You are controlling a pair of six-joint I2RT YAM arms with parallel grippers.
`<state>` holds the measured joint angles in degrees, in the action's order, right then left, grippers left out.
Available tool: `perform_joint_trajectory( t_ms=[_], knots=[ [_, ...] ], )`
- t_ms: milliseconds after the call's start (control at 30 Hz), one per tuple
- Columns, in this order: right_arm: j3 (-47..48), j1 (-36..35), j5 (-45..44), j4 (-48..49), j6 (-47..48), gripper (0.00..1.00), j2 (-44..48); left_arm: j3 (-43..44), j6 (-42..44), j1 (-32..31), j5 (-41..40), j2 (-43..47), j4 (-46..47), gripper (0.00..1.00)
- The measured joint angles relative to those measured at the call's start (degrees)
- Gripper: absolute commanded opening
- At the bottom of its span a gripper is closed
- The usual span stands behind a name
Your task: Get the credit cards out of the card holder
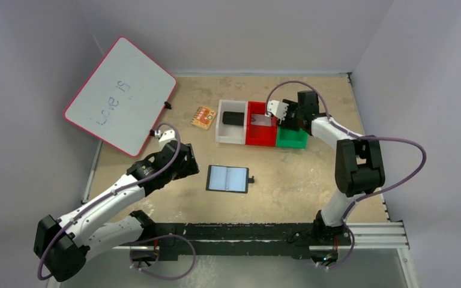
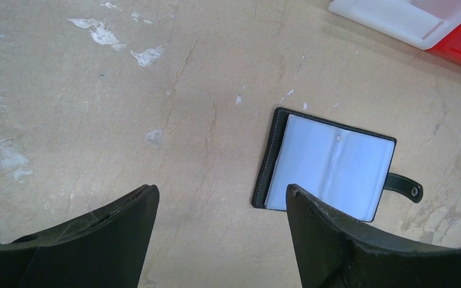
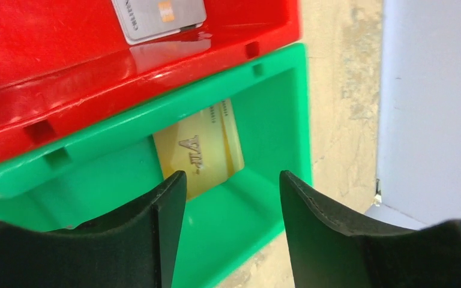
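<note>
Both parted and empty, left gripper (image 2: 222,195) idles while right gripper (image 3: 233,180), seemingly low over the gold card (image 3: 207,147) at twelve o'clock, could snag the green bin (image 3: 270,108) rising.

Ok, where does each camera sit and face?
Top: above and behind, looking down on the table; left arm and right arm show.
Left wrist: on the left arm, facing the open wallet; left hand shows.
Right wrist: above the green bin and gold card; right hand shows.
Shared: top and left wrist see the wallet.
</note>
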<state>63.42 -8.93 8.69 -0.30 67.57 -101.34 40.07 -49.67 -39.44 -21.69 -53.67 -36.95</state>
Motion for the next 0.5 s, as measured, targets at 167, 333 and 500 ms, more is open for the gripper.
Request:
perform_joint_trajectory(
  t_ms=[167, 333, 500],
  knots=[
    [0.04, -0.02, 1.11, -1.44, -5.64, 0.78, 7.74, 0.02, 0.0, 1.18, 3.34, -3.98, 1.73, 0.78],
    [-0.33, -0.07, 1.31, 2.8, -26.69, 0.99, 18.84, 0.0, -0.22, 1.57, 6.51, -8.37, 4.9, 0.77],
    [-10.99, -0.07, 1.75, 9.22, -57.13, 1.0, 35.52, -0.13, -0.37, 1.62, 8.87, -11.93, 7.72, 0.75]
  ],
)
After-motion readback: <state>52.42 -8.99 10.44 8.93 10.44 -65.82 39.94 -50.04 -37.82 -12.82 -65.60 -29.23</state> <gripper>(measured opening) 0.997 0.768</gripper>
